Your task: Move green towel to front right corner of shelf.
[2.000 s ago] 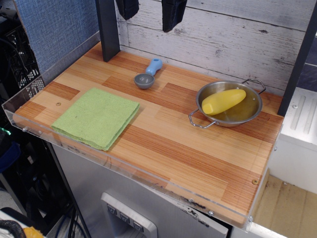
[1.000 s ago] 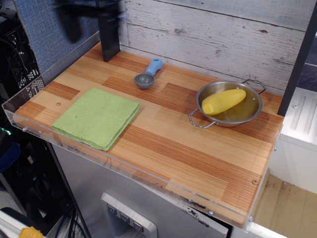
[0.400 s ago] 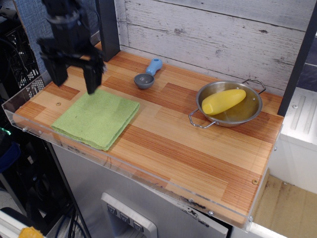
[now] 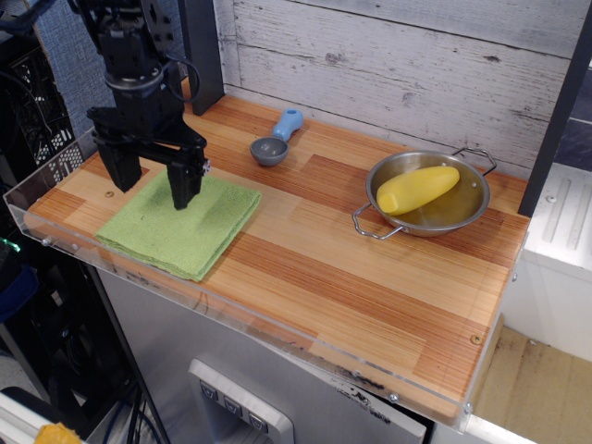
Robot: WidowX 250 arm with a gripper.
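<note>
Where the striped light and reddish-brown butcher-block shelf [image 4: 370, 277] meets its front left corner, the light green, square, folded terry towel [image 4: 194, 231] lies flat, its near edge just behind the clear acrylic rim [image 4: 231, 319] and its left corner close to the left edge. Directly over the towel's back half hangs the black two-finger gripper [image 4: 153, 183], fingers spread wide, pointing straight down; one fingertip [image 4: 183, 196] sits over the towel's centre-back area, the other over the towel's left corner region near the bare wood. Cannot tell whether the tips touch the cloth or hover just above it; nothing is held between them. Arm body rises from there toward the back left corner, in front of a dark upright post [image 4: 202, 51]. Behind the towel toward the back edge, well apart from it, lies a small grey scoop with a light blue handle [image 4: 276, 141], handle pointing to the back wall. On the right half of the shelf, near the back right corner, sits a round stainless steel pan with two wire handles [image 4: 462, 215], holding a yellow oblong squash-like object [image 4: 417, 189] lying across it. Front right corner of the shelf is bare wood. Back wall is whitewashed grey planks [image 4: 398, 65].
</note>
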